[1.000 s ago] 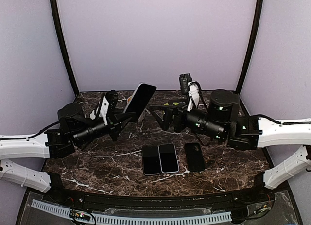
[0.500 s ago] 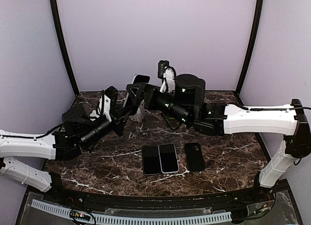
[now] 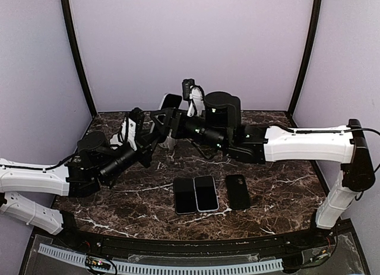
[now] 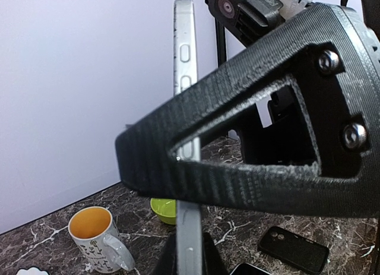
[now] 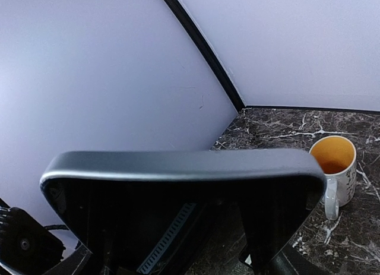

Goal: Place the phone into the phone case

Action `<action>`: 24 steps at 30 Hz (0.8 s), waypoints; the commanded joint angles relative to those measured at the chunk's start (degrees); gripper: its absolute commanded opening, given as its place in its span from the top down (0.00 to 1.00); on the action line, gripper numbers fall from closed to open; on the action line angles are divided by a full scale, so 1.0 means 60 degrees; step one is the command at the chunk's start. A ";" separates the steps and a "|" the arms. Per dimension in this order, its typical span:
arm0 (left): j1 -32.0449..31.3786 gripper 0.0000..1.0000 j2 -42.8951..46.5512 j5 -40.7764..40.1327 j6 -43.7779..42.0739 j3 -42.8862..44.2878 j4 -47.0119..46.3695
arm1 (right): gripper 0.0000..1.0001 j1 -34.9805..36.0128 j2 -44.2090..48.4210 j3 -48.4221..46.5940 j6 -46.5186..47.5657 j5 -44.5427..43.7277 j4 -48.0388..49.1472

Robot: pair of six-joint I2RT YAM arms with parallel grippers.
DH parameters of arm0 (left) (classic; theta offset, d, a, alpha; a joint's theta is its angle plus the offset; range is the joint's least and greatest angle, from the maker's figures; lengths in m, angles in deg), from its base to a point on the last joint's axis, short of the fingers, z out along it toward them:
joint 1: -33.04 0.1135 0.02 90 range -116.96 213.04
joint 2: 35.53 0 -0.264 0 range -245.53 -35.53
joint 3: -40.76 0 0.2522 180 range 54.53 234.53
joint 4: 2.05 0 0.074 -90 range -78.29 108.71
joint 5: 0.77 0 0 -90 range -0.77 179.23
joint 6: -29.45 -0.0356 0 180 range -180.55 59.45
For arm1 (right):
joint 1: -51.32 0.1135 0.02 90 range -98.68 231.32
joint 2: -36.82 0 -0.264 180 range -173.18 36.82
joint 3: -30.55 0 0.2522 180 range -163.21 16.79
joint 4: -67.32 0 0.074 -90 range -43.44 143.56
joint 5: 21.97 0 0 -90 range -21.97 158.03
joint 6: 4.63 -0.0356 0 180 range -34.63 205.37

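The phone stands almost upright above the back of the table, its lower end pinched in my left gripper, which is shut on it. In the left wrist view the phone shows edge-on, with the buttons facing the camera. My right gripper has reached across and straddles the phone's width. One finger crosses in front of the buttoned edge; I cannot see whether it presses. The phone's top edge fills the right wrist view. The black phone case lies flat on the table, also seen at front right in the left wrist view.
Two more phones lie side by side left of the case. A white mug with an orange inside and a green bowl stand at the back of the marble table. Purple walls close in three sides.
My right arm has swung left from the table's right half to the raised phone, and its jaws have narrowed around it. The left gripper has kept hold, and the phone now stands more upright.
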 commanded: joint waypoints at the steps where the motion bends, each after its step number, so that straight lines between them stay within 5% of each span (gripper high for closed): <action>1: -0.0053 0.98 0.0166 0.0326 0.0154 0.0101 -0.0570 | 0.53 -0.0040 0.0410 0.0195 0.0132 -0.0039 0.0103; 2: -0.0061 0.92 0.0173 0.0490 0.0258 0.0123 -0.0393 | 0.53 -0.0054 0.0578 0.0304 0.0221 -0.0223 -0.0060; 3: -0.0055 0.67 0.0152 0.0662 0.0302 0.0159 0.0121 | 0.54 -0.0091 0.0758 0.0411 0.0329 -0.0400 -0.0308; 5: -0.0044 0.32 0.0035 0.1259 0.0414 0.0468 0.1478 | 0.64 -0.0235 0.1187 0.0581 0.0520 -0.0987 -0.1200; 9: -0.0042 0.05 -0.0471 0.2084 0.0803 0.1753 0.4681 | 0.74 -0.0646 0.2057 0.0914 0.0712 -0.2174 -0.3751; 12: -0.0032 0.01 -0.0743 0.2129 0.0653 0.2738 0.6284 | 0.82 -0.0915 0.2549 0.1310 0.0468 -0.3004 -0.5735; 16: 0.0057 0.01 -0.0980 0.1028 -0.0235 0.3042 0.6364 | 0.91 -0.1707 0.2713 0.2288 -0.0268 -0.2621 -0.7453; 18: 0.0336 0.01 -0.1223 0.0726 -0.0344 0.3154 0.6331 | 1.00 -0.1936 0.2584 0.2740 -0.0795 -0.2401 -0.7834; 24: 0.1676 0.01 -0.1647 0.1037 0.0989 0.3145 0.6935 | 1.00 -0.1947 0.2269 0.3767 -0.1706 -0.1927 -0.8077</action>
